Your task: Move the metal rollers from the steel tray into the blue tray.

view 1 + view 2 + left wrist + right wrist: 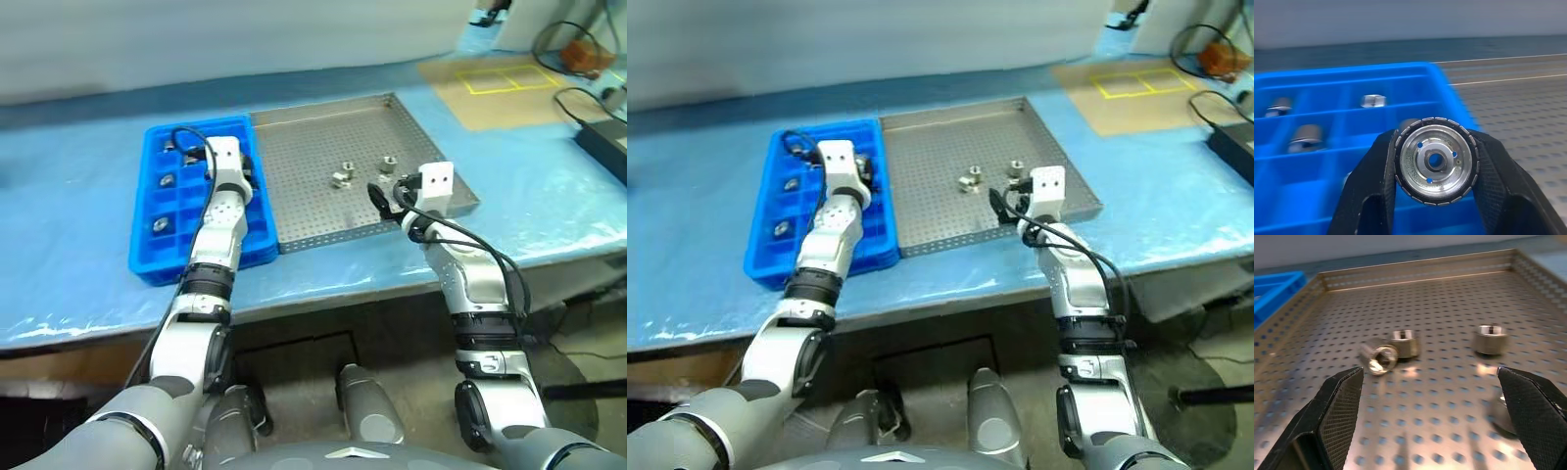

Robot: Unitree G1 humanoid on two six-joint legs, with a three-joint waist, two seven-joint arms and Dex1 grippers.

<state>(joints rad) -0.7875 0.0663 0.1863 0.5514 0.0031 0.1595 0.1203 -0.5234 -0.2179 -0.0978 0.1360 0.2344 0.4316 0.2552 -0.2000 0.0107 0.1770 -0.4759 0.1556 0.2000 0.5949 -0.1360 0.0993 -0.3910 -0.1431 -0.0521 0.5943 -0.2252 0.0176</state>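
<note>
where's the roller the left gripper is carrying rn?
The roller is clamped between the left gripper fingers, held over the blue tray near the edge that borders the steel tray.

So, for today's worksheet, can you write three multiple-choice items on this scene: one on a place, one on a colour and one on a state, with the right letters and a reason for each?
1. The blue tray lies:
A) on the robot's left of the steel tray
B) on the robot's right of it
C) stacked on top of it

2. The cover sheet under the trays is:
A) red
B) light blue
C) black

3. The left gripper is:
A) open and empty
B) shut on a tray rim
C) shut on a metal roller

Answers:
1 A: the head views show the two trays side by side, with the blue one on the left.
2 B: pale blue sheeting spreads out around both trays.
3 C: the left wrist view shows the roller clamped between the two black fingers, above the blue compartments.
</note>
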